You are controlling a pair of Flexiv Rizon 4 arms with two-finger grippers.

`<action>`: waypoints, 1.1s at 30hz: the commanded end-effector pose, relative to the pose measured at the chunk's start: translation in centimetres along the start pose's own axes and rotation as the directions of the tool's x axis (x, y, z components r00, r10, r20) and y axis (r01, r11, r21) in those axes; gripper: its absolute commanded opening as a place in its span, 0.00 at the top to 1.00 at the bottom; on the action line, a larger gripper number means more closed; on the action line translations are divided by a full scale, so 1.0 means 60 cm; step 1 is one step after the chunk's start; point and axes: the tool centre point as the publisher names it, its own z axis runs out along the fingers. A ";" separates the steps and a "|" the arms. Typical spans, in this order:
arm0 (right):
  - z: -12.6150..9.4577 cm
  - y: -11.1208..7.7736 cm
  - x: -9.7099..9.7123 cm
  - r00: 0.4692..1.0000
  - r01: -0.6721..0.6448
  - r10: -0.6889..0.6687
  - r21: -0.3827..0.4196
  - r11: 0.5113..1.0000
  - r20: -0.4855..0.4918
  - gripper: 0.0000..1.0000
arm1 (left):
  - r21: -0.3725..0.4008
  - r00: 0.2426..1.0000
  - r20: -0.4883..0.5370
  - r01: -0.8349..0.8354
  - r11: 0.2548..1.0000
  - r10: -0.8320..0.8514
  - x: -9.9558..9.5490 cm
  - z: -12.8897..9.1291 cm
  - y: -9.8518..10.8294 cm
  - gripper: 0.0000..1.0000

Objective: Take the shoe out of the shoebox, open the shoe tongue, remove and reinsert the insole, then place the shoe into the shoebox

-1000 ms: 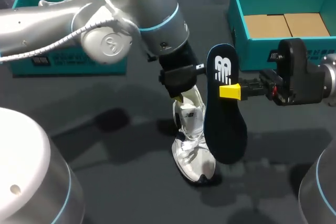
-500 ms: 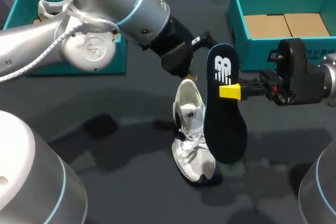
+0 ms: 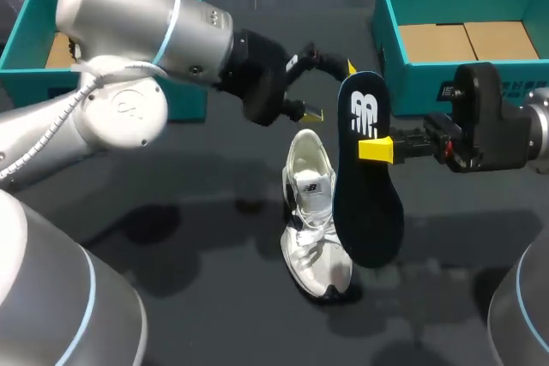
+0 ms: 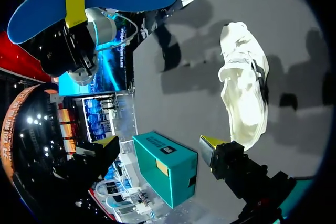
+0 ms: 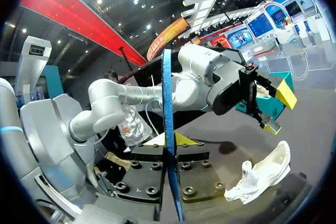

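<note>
The shoe [image 3: 313,212] is judged to be out of its box already. It is seen lying on the desk [image 3: 189,237] near the middle, with its mouth opened up. The left fingers [image 4: 212,142] are spread wide and empty, just above the heel. The insole [image 3: 367,186] is already removed and is held upright just right of the shoe, clamped by the right fingers [image 3: 375,150]. Reinsertion and boxing are left to be done.

Of the left box [image 3: 184,100], teal walls and a brown patch of floor are shown, and a white shoe inside is partly hidden by the arm. In the right box [image 3: 412,83], two cardboard flaps are seen and nothing else.
</note>
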 end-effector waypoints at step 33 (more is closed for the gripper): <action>-0.137 0.109 -0.177 0.919 -0.391 0.382 -0.113 0.913 -0.095 1.00 | 0.018 0.928 0.372 0.027 0.999 -0.032 -0.040 -0.039 0.029 0.00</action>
